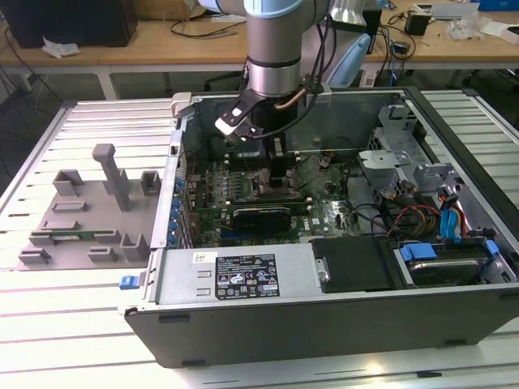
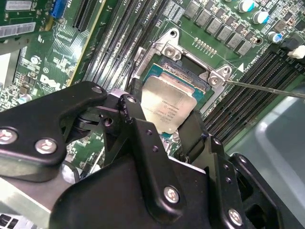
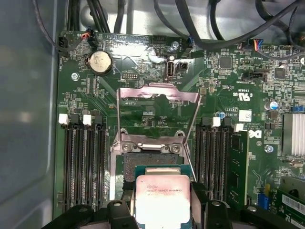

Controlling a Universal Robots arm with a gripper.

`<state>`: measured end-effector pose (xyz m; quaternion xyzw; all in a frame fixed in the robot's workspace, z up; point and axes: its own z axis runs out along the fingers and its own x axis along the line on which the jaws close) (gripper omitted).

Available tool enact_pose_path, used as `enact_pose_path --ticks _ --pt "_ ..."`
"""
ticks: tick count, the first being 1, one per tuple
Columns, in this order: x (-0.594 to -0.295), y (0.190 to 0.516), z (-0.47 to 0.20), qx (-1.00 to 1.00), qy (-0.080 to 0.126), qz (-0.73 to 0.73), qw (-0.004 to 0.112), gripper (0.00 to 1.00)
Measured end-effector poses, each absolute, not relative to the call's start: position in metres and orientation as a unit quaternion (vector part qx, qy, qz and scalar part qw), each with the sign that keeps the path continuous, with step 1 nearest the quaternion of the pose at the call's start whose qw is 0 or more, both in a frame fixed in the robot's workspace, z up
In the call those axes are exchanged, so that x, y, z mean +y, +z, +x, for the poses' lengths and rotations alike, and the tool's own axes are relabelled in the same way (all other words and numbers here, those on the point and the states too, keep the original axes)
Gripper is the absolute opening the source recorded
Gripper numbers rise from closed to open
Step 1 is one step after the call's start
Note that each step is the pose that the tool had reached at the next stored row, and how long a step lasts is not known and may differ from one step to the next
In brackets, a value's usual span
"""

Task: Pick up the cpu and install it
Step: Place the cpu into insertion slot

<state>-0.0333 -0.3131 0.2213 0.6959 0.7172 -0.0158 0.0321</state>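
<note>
Two-sided clamp of tool (image 2: 162,114) on cpu (image 3: 163,200) edges; holds it flat over open socket (image 3: 145,157), likely for straight seating.

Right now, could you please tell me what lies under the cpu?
Under the cpu, held by the gripper, sits the open socket, its lid swung up. The cpu covers most of the socket's contacts, so those cannot be seen.

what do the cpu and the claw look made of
cpu: top looks like satin silver metal, by its pale sheen; edge looks like green circuit board. claw: matte black, metal or hard plastic, hard to tell, with shiny screw heads.
</note>
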Motion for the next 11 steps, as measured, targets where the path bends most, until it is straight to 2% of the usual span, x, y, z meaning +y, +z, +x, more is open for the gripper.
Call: enact_pose_path --ticks 11 --pt "-0.3107 0.2120 -0.0326 0.717 -0.016 0.696 0.032 0.55"
